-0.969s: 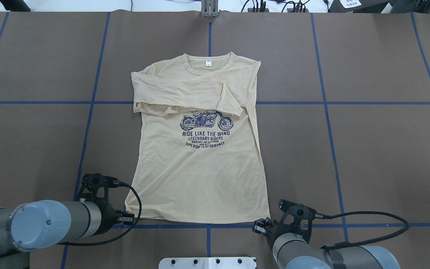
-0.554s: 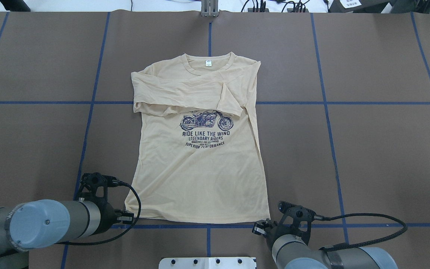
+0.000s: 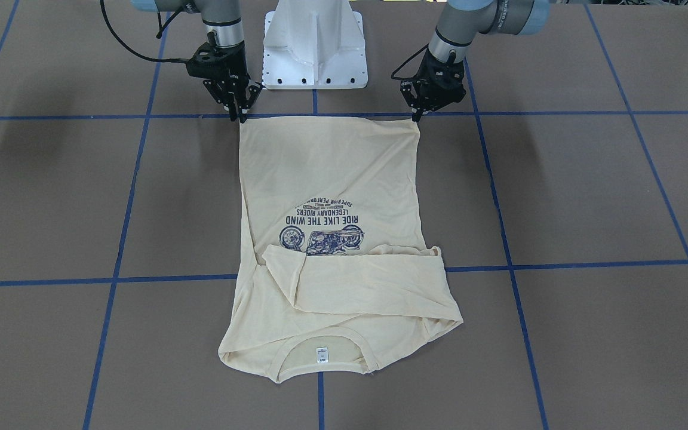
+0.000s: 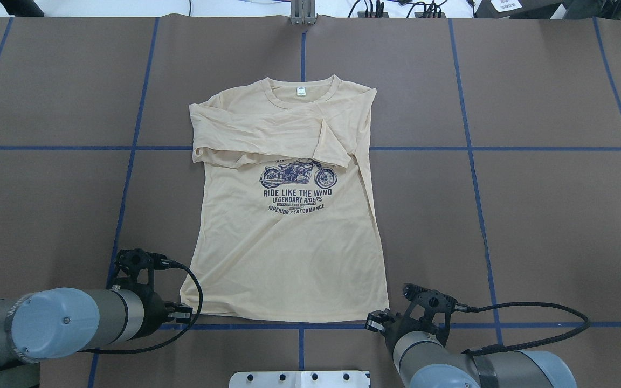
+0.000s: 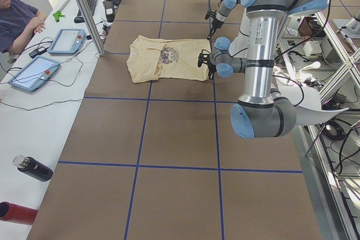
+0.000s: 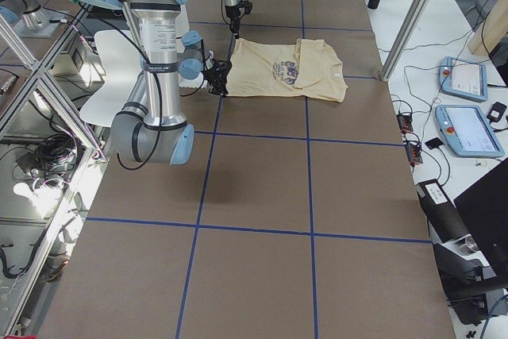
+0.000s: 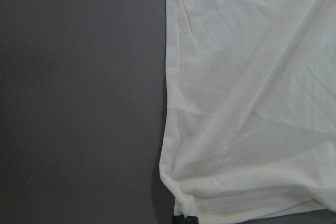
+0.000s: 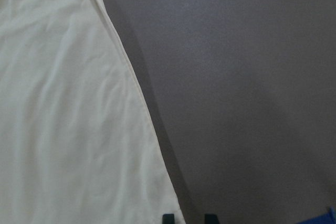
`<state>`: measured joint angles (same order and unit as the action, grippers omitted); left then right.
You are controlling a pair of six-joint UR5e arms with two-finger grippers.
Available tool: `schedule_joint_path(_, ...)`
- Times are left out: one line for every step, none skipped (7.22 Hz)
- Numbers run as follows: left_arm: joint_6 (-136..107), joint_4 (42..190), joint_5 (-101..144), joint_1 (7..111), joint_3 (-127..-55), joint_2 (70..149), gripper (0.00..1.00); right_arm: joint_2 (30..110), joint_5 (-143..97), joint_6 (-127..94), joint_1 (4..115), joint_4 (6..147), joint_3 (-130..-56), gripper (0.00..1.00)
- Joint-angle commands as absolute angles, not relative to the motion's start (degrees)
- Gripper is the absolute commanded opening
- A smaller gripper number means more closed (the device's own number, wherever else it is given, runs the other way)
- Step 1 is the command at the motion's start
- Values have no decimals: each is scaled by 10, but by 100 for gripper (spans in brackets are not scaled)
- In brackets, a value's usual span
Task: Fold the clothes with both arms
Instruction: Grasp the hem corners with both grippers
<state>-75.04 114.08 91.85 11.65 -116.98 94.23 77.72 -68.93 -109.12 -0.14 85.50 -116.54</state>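
Observation:
The cream-yellow shirt lies flat, print up, collar at the table's far side, both sleeves folded across the chest. My left gripper is at the hem's left corner. In its wrist view the fingertips sit close together, shut on the puckered hem corner of the shirt. My right gripper is at the hem's other corner. There its fingertips stand apart, open, and the shirt's edge runs down between them.
The white pedestal base stands just behind the hem, between the arms. Blue tape lines cross the brown table cover. A seated person, tablets, bottles and a metal post are at the far side.
Both arms have shifted only slightly at the hem corners; the right gripper has crept a little toward the shirt. The shirt lies as before.

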Motion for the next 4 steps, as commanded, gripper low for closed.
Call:
schedule_joint_path(-750, 1141, 918, 117, -1170, 943, 0, 771, -688, -1092, -1, 855, -1165, 32)
schedule_joint_path(-750, 1141, 918, 117, -1171, 943, 0, 771, -688, -1092, -1, 855, -1165, 32)
schedule_joint_path(-750, 1141, 918, 117, -1171, 942, 0, 771, -688, -1093, -1, 855, -1164, 32)
schedule_joint_path(-750, 1141, 918, 117, -1171, 943, 0, 771, -688, -1096, -1, 855, -1163, 32)
